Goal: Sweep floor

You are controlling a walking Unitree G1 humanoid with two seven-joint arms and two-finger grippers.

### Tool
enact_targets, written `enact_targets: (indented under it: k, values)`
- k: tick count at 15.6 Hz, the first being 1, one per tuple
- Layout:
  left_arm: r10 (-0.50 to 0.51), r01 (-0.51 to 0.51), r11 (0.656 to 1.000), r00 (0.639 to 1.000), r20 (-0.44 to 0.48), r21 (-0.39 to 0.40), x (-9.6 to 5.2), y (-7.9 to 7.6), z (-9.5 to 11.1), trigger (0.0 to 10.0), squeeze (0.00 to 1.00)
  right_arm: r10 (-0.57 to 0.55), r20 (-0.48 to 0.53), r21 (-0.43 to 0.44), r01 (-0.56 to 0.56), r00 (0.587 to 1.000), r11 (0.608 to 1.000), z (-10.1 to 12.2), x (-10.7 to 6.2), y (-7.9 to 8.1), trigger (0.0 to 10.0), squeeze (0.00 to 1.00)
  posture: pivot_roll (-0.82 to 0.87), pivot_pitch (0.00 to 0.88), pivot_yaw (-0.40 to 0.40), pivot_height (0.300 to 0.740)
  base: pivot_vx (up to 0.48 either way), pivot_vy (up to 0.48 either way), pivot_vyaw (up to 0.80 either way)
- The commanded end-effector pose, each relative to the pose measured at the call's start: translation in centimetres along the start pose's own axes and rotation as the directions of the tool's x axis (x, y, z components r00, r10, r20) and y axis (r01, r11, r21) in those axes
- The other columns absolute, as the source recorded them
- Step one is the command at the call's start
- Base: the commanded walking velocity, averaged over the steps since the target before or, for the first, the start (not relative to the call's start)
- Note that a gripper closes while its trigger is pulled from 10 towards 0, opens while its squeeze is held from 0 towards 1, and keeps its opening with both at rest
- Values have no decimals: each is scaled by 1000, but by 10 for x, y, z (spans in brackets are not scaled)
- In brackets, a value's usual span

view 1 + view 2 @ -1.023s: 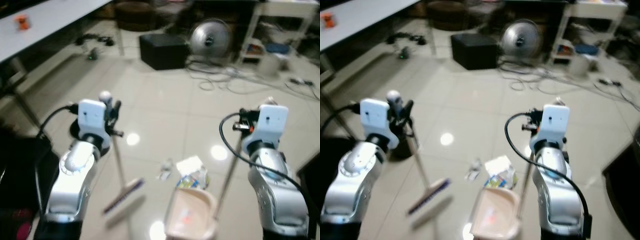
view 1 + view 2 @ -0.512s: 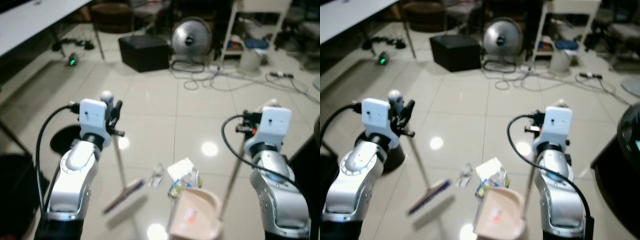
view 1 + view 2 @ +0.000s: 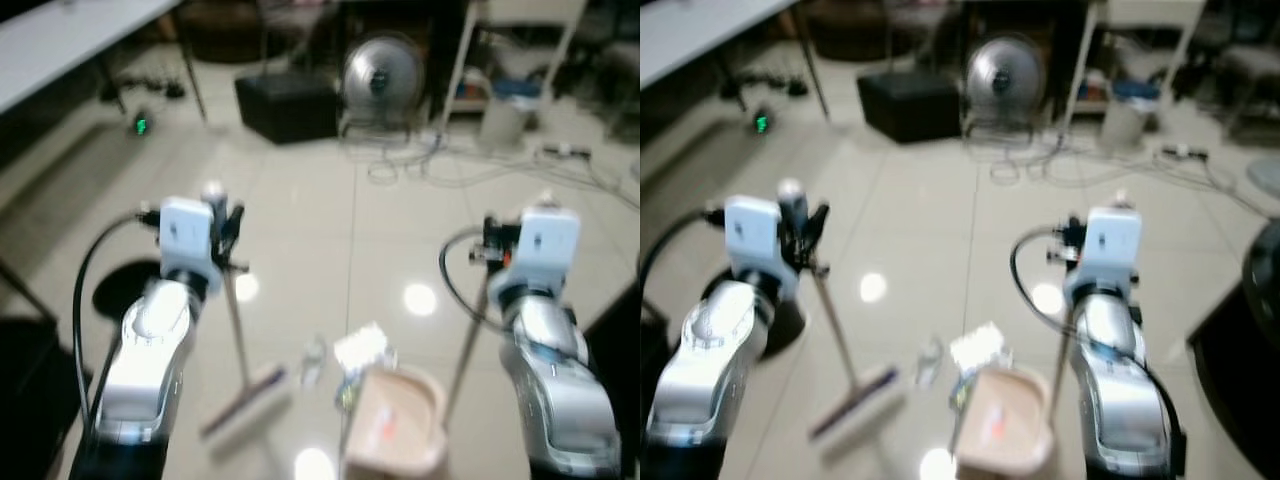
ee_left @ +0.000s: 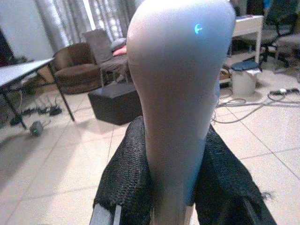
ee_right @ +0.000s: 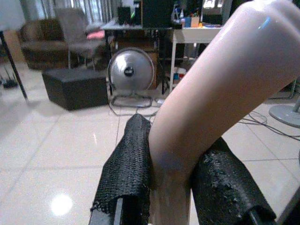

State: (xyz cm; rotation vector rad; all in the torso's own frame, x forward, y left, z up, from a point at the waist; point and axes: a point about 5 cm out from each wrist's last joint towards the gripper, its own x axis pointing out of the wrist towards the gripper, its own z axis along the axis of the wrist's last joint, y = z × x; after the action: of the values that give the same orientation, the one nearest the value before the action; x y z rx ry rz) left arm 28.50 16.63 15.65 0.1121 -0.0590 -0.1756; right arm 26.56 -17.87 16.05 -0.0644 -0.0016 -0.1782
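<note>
We had the left gripper (image 4: 171,187) clamped on the broom handle (image 4: 178,93), its woven black fingers (image 4: 126,178) pressed against the smooth, rounded grey top. The thin pole ran down to the broom head (image 3: 245,400), which hung just above the glossy pale floor tiles (image 3: 300,220) near our left side, too blurred for us to read its bristles. Our right gripper (image 5: 171,187) was closed on the dustpan handle (image 5: 220,93), a glossy, curved pinkish tube. Its stick dropped to the pale pink dustpan (image 3: 395,420), scoop-shaped and near the centre, cut off at the bottom edge. Just beyond the pan's lip sat the litter (image 3: 360,350), a white crumpled scrap with smaller bits we couldn't make out. Far off stood a round metal fan (image 3: 380,70), a black box (image 3: 285,105) and tangled cables (image 3: 420,160).
</note>
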Motion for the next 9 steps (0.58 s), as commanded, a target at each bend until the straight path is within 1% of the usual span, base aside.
enact_targets:
  k: [1,2,3,4,7,9]
  values:
    - [-19,20,1000,999,48,-3,3,-6,9,10000,0,-45,16,-46,45,999,998,0,1,-9,10000,0,30,0,50,740,341,0,0]
    - [-17,18,1000,999,47,-3,3,-5,9,10000,0,-56,21,-65,58,998,996,-1,2,-10,10000,0,32,0,52,740,341,0,0]
    - [-10,10,1000,999,46,-1,4,-4,8,10000,0,-77,47,-114,82,996,990,-3,3,-10,10000,0,30,0,55,740,341,0,0]
    - [-3,3,1000,999,47,2,4,-3,8,10000,0,-83,72,-132,92,994,987,-3,5,-9,10000,0,30,0,56,740,337,0,0]
    - [14,-14,1000,999,41,8,4,-2,6,10000,0,-14,90,-97,23,996,995,-7,5,-5,10000,0,32,0,63,740,339,0,0]
    - [20,-21,1000,999,38,14,4,-1,5,10000,0,5,95,-94,4,995,996,-11,8,-5,10000,0,36,0,66,740,341,0,0]
